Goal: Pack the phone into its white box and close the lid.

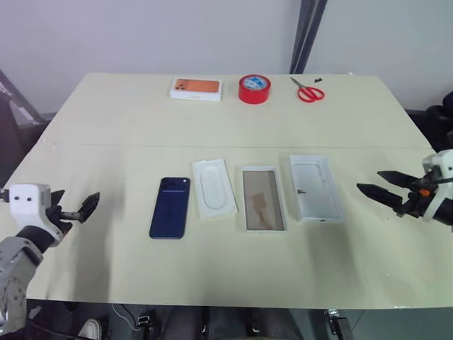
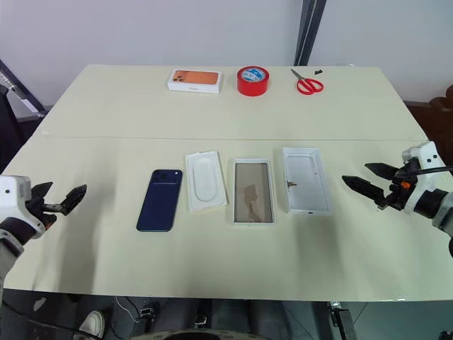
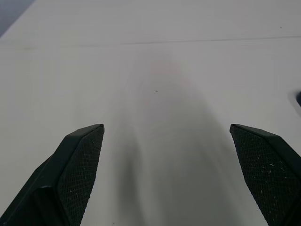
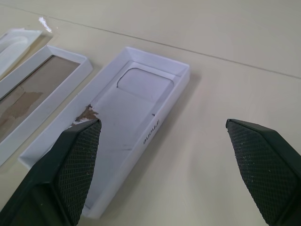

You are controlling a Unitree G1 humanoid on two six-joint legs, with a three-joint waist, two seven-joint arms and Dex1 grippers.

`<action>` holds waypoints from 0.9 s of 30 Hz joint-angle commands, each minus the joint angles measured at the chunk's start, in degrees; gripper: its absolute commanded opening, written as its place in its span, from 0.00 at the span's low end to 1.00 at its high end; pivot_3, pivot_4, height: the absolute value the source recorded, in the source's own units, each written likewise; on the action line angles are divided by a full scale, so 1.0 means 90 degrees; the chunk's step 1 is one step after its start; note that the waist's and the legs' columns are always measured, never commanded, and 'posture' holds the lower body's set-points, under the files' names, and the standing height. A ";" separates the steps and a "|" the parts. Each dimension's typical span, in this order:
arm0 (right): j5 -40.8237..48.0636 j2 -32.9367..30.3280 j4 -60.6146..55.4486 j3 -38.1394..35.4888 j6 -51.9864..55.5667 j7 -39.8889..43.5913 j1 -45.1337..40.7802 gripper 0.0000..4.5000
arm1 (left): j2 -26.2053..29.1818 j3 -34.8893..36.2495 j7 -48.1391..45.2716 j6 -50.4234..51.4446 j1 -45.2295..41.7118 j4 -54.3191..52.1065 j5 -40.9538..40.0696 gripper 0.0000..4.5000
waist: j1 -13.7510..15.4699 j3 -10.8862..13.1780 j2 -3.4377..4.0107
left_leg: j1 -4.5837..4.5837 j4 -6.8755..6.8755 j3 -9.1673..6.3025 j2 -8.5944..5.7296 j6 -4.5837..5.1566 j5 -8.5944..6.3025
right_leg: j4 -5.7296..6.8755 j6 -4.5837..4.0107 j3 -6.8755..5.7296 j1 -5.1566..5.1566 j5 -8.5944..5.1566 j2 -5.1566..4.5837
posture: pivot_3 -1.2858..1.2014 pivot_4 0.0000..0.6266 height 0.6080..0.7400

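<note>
1. Head views: phone [image 1: 170, 207], white insert [image 1: 214, 187], white box [image 1: 263, 198] and lid [image 1: 315, 188] lie in a row mid-counter [image 1: 212, 269]; left gripper [image 1: 74, 209] and right gripper [image 1: 379, 184] released, flanking.
2. Left wrist: fingers [image 3: 77, 172] spread above bare counter.
3. Right wrist: fingers [image 4: 70, 165] spread near the lid.

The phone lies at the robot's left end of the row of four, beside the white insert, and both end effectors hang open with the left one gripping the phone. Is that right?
Not quite: the left end effector grips nothing. It hangs open and apart from the phone, as the left eye view shows. The rest holds: the phone lies at the left end, beside the white insert, and the right end effector is open too.
</note>
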 commanded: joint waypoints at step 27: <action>0.0099 0.0892 -0.3473 0.2049 0.0180 -0.0860 -0.0416 0.99 | -0.2144 -0.2287 0.2775 0.3667 -0.2504 -0.1584 -0.2340 1.00 | 0.0007 0.0001 -0.0005 | 0.0003 0.0011 -0.0005 -0.0002 -0.0013 0.0011 | 0.0016 0.0004 -0.0006 0.0008 0.0005 0.0016 | 0.52 0.24 0.92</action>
